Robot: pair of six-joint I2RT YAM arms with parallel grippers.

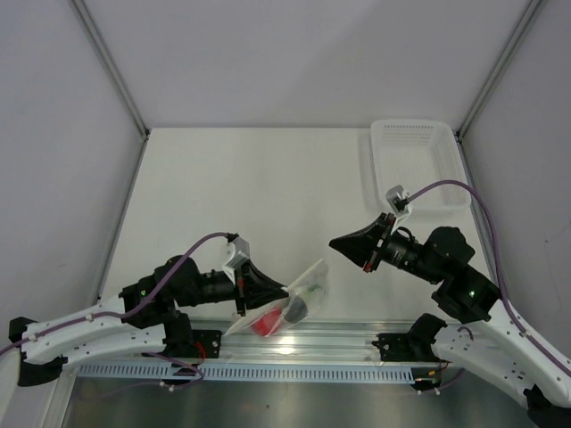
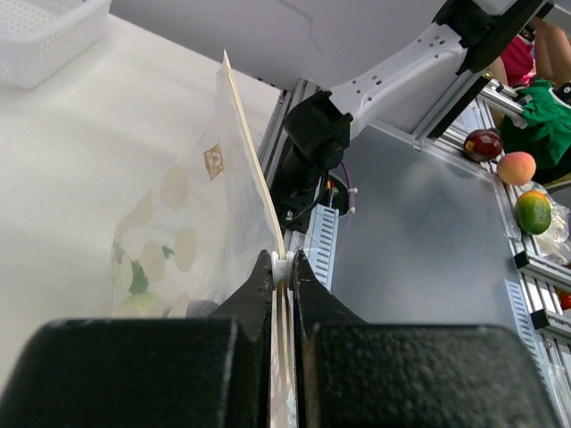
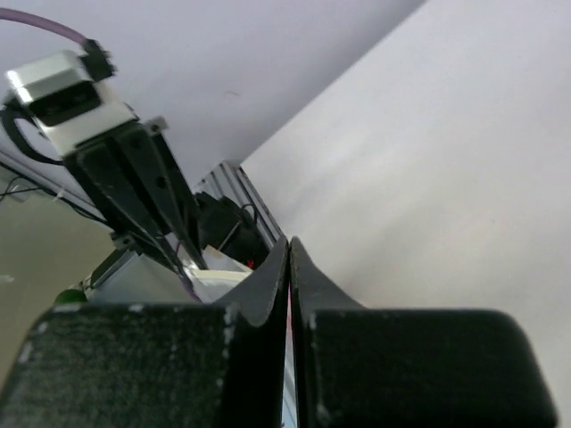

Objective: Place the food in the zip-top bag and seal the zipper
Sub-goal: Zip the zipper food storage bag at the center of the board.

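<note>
The clear zip-top bag (image 1: 299,294) hangs from my left gripper over the table's near edge. Inside it are the red tomato (image 1: 263,325), the dark ball (image 1: 296,309) and the radish with its green leaves (image 1: 313,290). My left gripper (image 1: 268,292) is shut on the bag's zipper edge. In the left wrist view the gripper (image 2: 283,259) pinches a small white piece on that edge, and the bag (image 2: 210,196) runs away from the jaws with the radish leaves (image 2: 136,276) showing through. My right gripper (image 1: 343,242) is shut and empty, above the table to the bag's right; its wrist view (image 3: 290,245) shows nothing between the jaws.
A white ribbed basket (image 1: 419,160) stands at the back right and also shows in the left wrist view (image 2: 40,36). An aluminium rail (image 1: 339,343) runs along the near edge just behind the bag. Toy fruits (image 2: 516,167) lie off the table beyond the rail.
</note>
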